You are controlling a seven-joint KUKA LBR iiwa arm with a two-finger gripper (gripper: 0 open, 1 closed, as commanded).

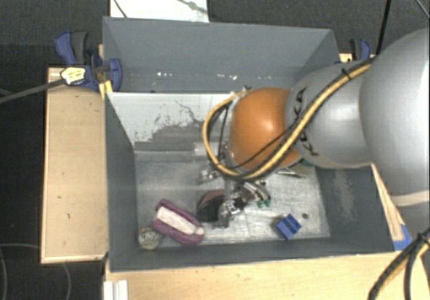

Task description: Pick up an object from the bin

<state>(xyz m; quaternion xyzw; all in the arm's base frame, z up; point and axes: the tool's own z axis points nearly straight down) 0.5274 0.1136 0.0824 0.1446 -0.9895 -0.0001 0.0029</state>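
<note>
Object closest to the gripper (232,209) is a dark rounded thing (209,206) with a maroon edge along its top, lying on the floor of the bin (121,178) a little left of centre and towards the front wall. The gripper's metal tip is low over the floor and comes right up to this thing's right side; whether it touches it, and whether the jaws stand open or closed or have hold of anything, cannot be told, since the parts overlap there. Just left and in front lies a purple and white oblong piece (177,223), slanted, its near end close to the dark thing. Beyond that, in the front left corner, sits a small greyish ball (149,238). To the right of the gripper, well apart from the others, a small blue block (287,226) lies near the front wall. Above the gripper sits the wrist's orange cover (262,127), looped by a yellow and black cable (213,132), with the grey arm (376,111) coming in from the right.
</note>
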